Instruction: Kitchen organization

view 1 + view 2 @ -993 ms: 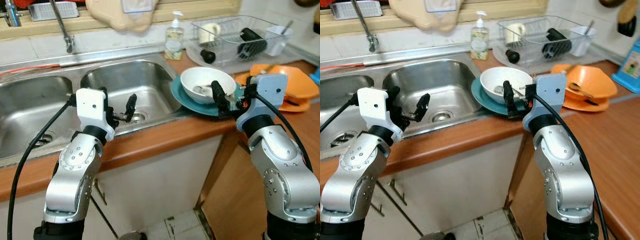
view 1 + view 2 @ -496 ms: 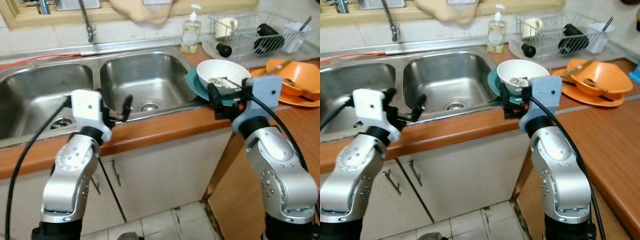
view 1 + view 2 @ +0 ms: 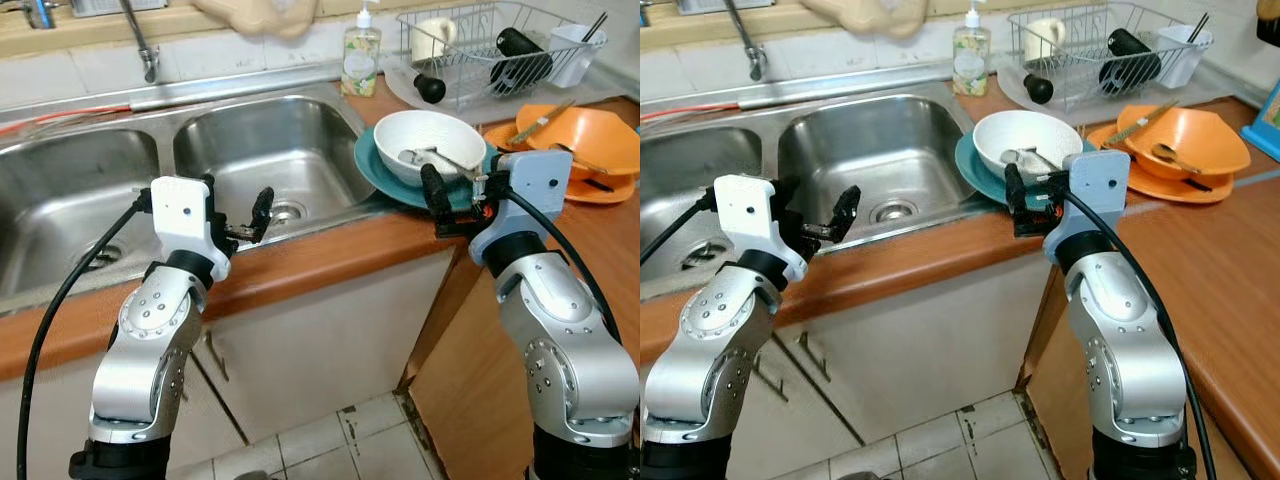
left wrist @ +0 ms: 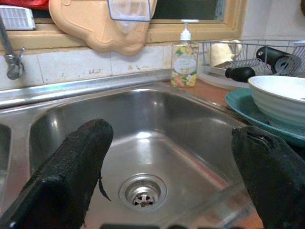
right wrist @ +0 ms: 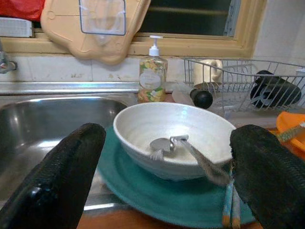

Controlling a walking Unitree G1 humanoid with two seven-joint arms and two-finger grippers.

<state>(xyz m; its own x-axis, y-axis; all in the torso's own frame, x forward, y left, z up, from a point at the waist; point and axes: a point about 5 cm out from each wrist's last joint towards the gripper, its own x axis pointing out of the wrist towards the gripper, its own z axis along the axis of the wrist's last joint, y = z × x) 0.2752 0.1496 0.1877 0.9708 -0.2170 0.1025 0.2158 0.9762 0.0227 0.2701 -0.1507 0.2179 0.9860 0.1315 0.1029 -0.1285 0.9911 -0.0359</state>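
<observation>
A white bowl (image 3: 441, 146) with a spoon (image 5: 164, 144) inside sits on a teal plate (image 3: 381, 175), which lies on the wooden desk (image 3: 330, 256) just right of the sink (image 3: 270, 150). The right hand (image 5: 162, 191) hovers near the bowl's front, fingers spread wide, empty. The left hand (image 4: 171, 191) hangs over the sink's front edge, fingers also spread wide, empty. Behind the bowl stand a soap bottle (image 3: 360, 62) and a dish rack (image 3: 495, 55); orange dishes (image 3: 580, 150) lie to its right.

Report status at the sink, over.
Left gripper open, over sink basin. Right gripper open, empty, facing white bowl on teal plate. Utensils lie in bowl.
</observation>
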